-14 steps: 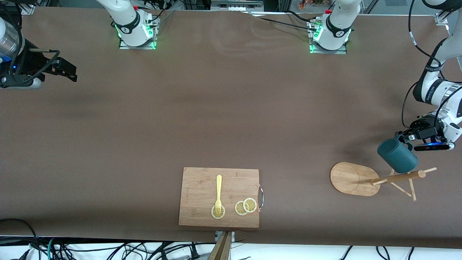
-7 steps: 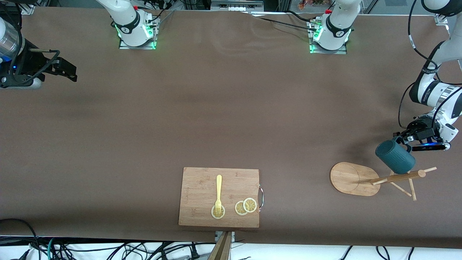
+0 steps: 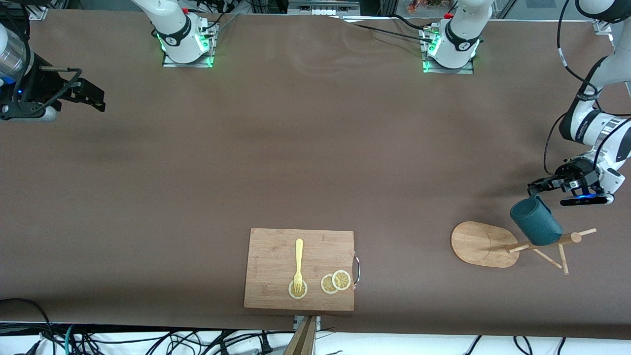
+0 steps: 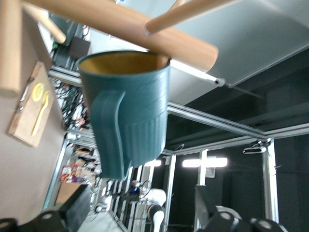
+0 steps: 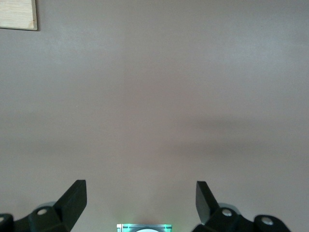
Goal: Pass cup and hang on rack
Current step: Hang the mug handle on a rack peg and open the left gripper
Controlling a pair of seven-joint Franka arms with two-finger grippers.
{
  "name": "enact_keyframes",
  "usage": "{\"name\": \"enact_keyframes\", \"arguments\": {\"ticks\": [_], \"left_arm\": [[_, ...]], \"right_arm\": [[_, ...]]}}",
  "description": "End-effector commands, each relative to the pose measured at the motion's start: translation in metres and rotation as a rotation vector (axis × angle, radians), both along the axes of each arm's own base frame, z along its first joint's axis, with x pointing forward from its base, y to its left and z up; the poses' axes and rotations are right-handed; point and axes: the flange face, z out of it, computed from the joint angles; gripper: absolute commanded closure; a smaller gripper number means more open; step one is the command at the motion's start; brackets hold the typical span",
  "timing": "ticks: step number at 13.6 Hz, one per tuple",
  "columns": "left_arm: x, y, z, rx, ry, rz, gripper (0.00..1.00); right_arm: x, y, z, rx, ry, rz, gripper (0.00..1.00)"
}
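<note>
While lodged only by its rim on a peg of the rack (image 3: 480,244), cup (image 3: 535,224) liable to slide off if brushed by left gripper (image 3: 537,186), spread wide just beside the handle. Right gripper (image 3: 96,98), also spread, idle over table (image 3: 296,148) at its own end.

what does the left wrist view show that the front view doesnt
Only the left wrist view shows the cup's mustard-yellow inside, a peg reaching into its mouth, and the left gripper's open fingers clear of the handle. Only the front view shows the rack's oval base and the right gripper waiting open at the right arm's end. Both show cup, rack, cutting board and fork.
</note>
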Motion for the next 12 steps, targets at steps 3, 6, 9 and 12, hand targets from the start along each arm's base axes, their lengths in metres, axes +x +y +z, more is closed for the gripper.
{"name": "enact_keyframes", "arguments": {"ticks": [3, 6, 9, 12], "left_arm": [[-0.036, 0.023, 0.025, 0.171, 0.012, -0.203, 0.0], [-0.049, 0.03, 0.072, 0.359, 0.015, -0.38, 0.0], [-0.029, 0.031, 0.135, 0.643, -0.006, -0.565, 0.0], [0.004, -0.009, 0.203, 0.925, 0.001, -0.751, 0.0]], "right_arm": [[0.0, -0.001, 0.005, -0.008, 0.003, -0.004, 0.0], [0.0, -0.001, 0.005, -0.008, 0.003, -0.002, 0.0], [0.0, -0.001, 0.005, -0.008, 0.003, -0.005, 0.0], [0.0, -0.001, 0.005, -0.008, 0.003, -0.005, 0.0]]}}
